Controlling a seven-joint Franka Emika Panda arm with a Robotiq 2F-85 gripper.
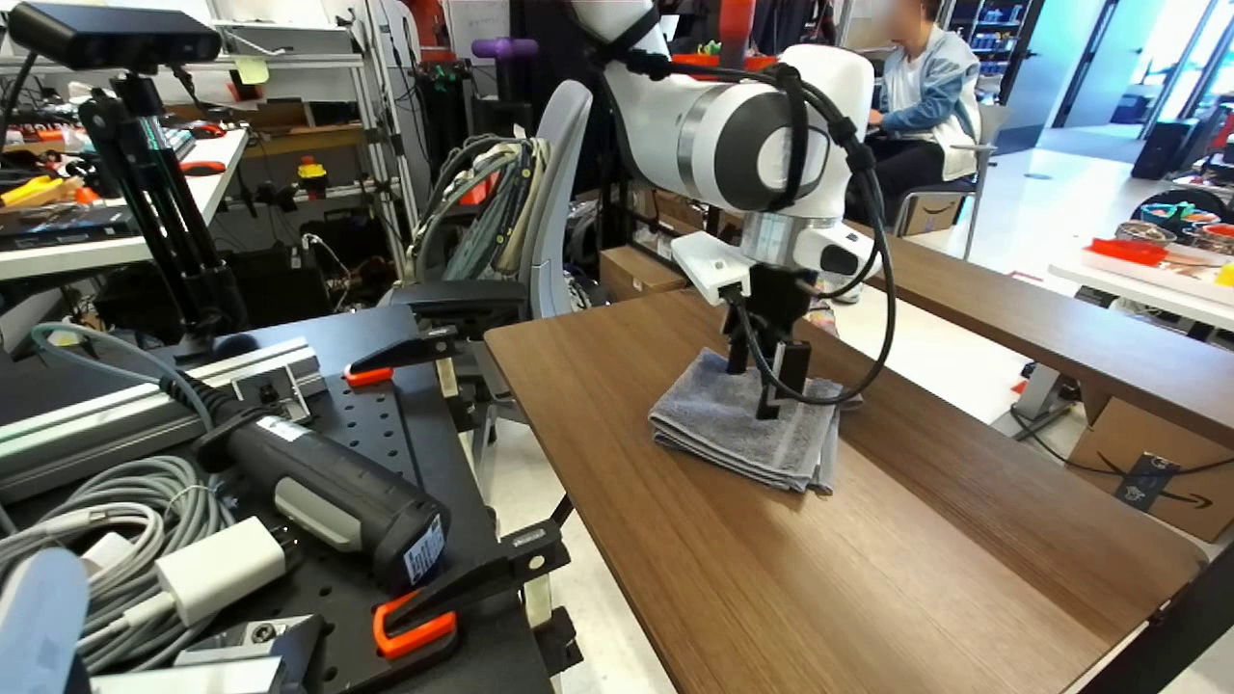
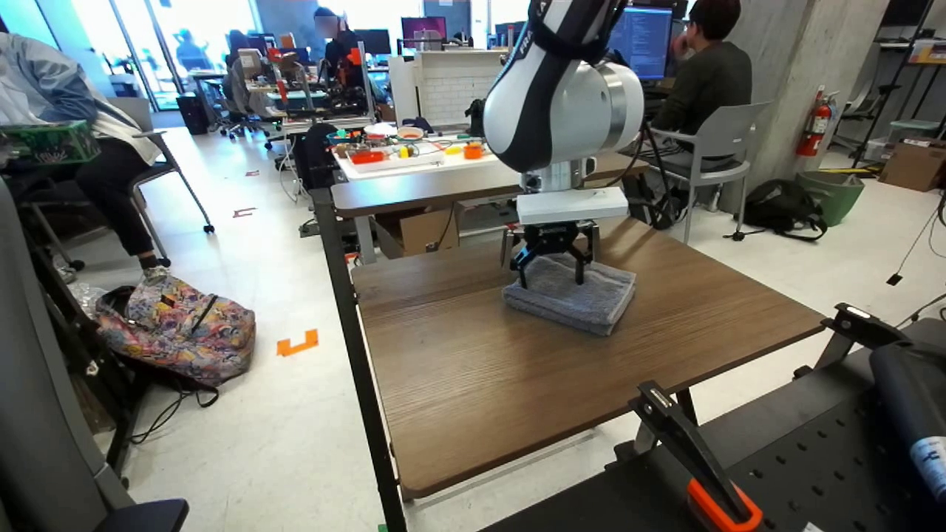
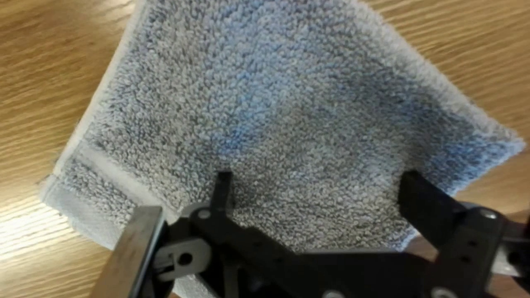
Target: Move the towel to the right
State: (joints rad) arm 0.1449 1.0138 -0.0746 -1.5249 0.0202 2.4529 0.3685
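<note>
The wrist view shows the gripper (image 3: 316, 180) spread at the towel (image 3: 273, 103); an exterior view adds its layered near edge (image 1: 725, 461).

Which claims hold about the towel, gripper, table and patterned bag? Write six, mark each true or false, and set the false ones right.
1. The towel lies on the table. True.
2. The gripper points down at the towel. True.
3. The gripper is shut. False: it stands open.
4. The towel is spread out in a single layer. False: it is folded.
5. A patterned bag rests on the floor. True.
6. The towel hangs off the table. False: it lies wholly on it.
</note>
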